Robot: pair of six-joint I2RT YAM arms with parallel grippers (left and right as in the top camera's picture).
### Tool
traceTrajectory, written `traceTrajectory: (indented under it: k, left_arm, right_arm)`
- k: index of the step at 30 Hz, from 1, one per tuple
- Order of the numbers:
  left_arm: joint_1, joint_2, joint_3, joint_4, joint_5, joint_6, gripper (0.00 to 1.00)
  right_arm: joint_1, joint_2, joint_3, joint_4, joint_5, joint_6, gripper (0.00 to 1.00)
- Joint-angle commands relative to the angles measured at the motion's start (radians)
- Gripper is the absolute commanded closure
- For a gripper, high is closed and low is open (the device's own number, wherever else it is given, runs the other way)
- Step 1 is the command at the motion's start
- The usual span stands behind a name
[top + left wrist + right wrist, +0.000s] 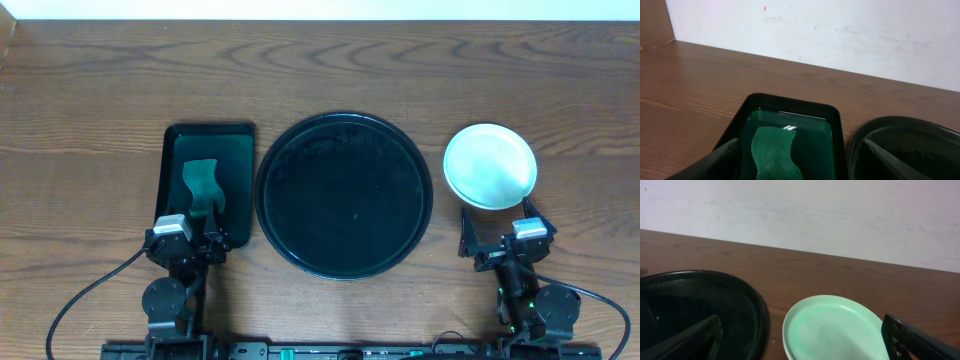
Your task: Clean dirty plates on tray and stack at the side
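The large round black tray (345, 195) sits mid-table with no plates on it; it also shows in the left wrist view (905, 145) and the right wrist view (695, 305). The plates (490, 166) form a stack to the tray's right, a pale mint-green one on top (837, 330); no smear shows on it. My left gripper (185, 238) is open and empty, at the near end of the small green tray. My right gripper (505, 245) is open and empty, just in front of the plate stack.
A smaller dark green rectangular tray (172, 160) lies left of the black tray, holding a green wavy-edged sponge (203, 185), which also shows in the left wrist view (772, 152). A white wall runs behind the table's far edge.
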Motion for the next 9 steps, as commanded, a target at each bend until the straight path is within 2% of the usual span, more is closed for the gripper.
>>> traceTrajectory:
  k: [1,9]
  left_arm:
    - [-0.003,0.002,-0.010,-0.047,-0.009,0.017,0.25]
    - [-0.003,0.002,-0.010,-0.047,-0.009,0.017,0.25]
  right_arm:
    - [0.007,-0.006,-0.005,0.000,-0.008,-0.010,0.01]
    - [0.007,-0.006,-0.005,0.000,-0.008,-0.010,0.01]
